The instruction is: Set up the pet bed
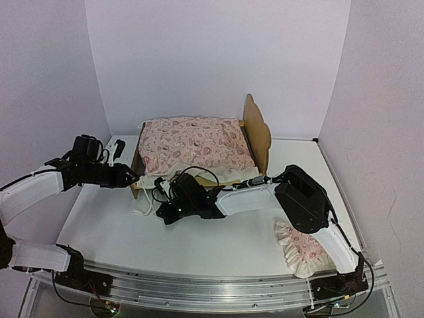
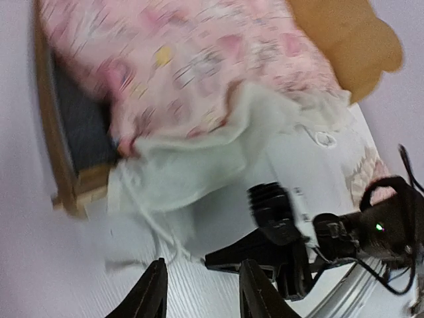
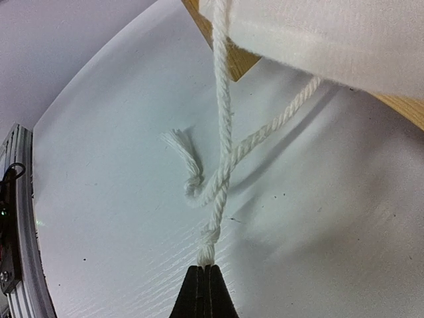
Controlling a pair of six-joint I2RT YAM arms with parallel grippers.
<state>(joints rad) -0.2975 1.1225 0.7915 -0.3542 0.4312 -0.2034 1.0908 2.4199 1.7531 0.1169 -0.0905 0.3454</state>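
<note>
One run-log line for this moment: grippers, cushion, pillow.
left gripper: open, empty | right gripper: shut on white cord | mattress cushion: on pet bed | pillow: on table

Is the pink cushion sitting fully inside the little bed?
Partly out. The cushion lies on the pet bed, but its white corner hangs over the rail, leaving dark base bare.

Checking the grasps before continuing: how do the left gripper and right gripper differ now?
The left gripper is open and empty; the right gripper is shut on the end of a white cord. The left gripper sits at the foot end of the pet bed, the right gripper in front of its near side. Only the right gripper is low over the table.
</note>
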